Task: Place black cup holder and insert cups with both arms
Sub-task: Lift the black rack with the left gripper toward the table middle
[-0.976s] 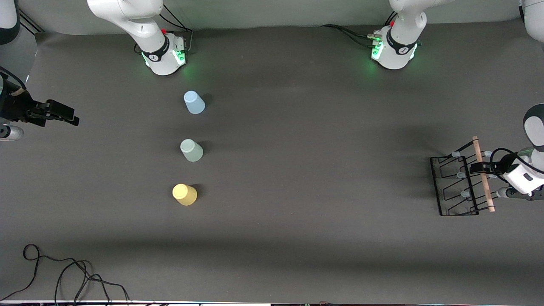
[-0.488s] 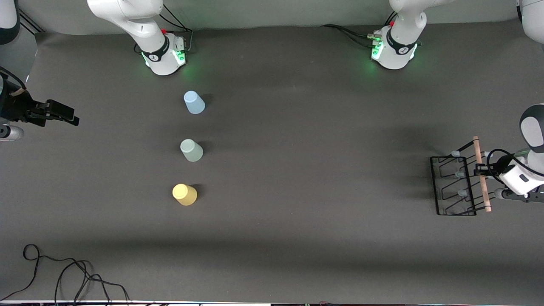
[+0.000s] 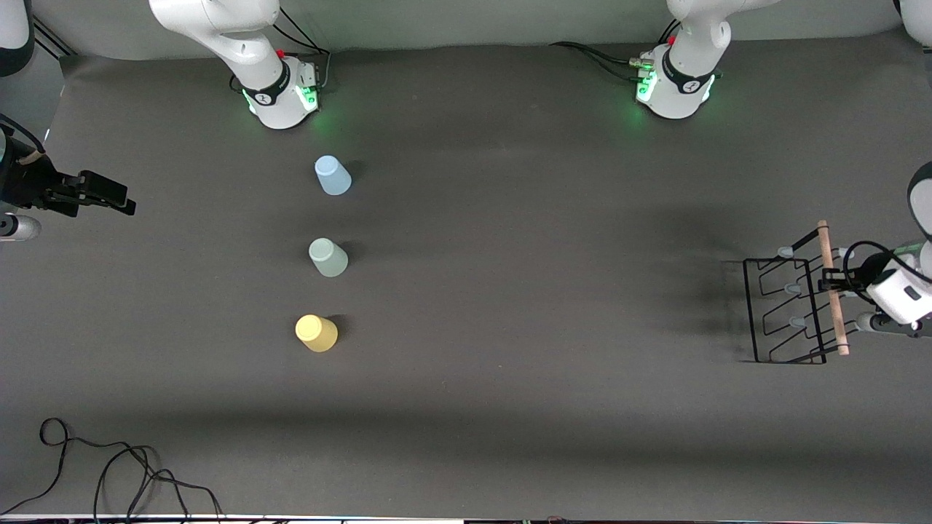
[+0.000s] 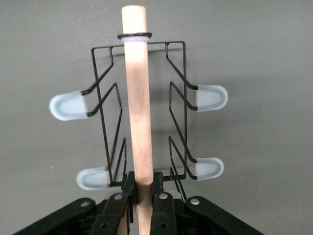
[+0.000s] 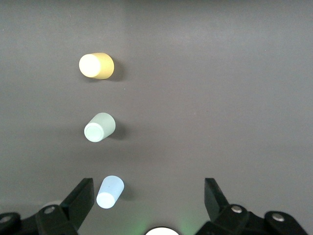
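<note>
The black cup holder [image 3: 785, 311] hangs by its wooden rod [image 3: 832, 290] from my left gripper [image 3: 835, 282], just above the table at the left arm's end. In the left wrist view the left gripper [image 4: 143, 188] is shut on the rod [image 4: 138, 107], with blue-capped pegs [image 4: 68, 105] on both sides. Three cups stand upside down in a row: light blue [image 3: 333, 175], pale green [image 3: 328, 257], yellow [image 3: 316, 332]. My right gripper [image 3: 109, 196] is open, high over the right arm's end; its wrist view [image 5: 148, 188] shows the cups: blue [image 5: 110, 192], green [image 5: 99, 127], yellow [image 5: 96, 65].
The two green-lit arm bases [image 3: 280, 94] [image 3: 673, 87] stand at the table's farthest edge. A loose black cable [image 3: 109, 466] lies at the nearest corner on the right arm's end. Dark grey cloth [image 3: 546, 291] covers the table between the cups and the holder.
My left gripper has lifted the cup holder by its rod and shifted it slightly toward the left arm's end; its shadow now falls apart from it. The right arm and cups have not moved.
</note>
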{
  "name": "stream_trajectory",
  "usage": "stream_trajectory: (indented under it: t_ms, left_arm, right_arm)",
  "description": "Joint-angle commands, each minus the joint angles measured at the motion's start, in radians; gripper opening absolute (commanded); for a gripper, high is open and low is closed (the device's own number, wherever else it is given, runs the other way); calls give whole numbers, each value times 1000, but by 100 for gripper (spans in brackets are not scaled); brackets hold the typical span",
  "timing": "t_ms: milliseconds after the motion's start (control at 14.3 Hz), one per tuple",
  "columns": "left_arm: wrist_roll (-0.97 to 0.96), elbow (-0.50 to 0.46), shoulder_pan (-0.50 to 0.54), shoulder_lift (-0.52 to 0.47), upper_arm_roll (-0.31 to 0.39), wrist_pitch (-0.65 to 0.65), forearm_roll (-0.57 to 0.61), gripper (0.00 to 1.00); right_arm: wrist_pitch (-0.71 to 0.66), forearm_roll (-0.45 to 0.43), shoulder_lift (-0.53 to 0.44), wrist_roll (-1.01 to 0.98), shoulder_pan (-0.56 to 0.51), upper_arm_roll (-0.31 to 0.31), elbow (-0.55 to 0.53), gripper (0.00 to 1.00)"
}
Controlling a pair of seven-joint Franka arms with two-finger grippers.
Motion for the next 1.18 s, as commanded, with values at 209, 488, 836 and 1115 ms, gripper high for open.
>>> stream_trajectory:
  t_ms: [209,488,836,1115]
  left_arm:
    - [-242,-20,-198,-85,5,-59,-68,0]
    - [-425,-12,-376,-85,5,-68,-73,0]
    - [-658,-23,-614,-69,4,-114,-75,0]
    - [-859,-22,-763,-13,2,-29,-121,0]
  right_arm:
    - [8,-13,-18,-7,5,0,-16,100]
    - [8,-13,-18,-9,5,0,-16,100]
    - [6,-13,-18,-9,5,-2,-16,100]
    - [6,-13,-18,-9,5,-2,-16,100]
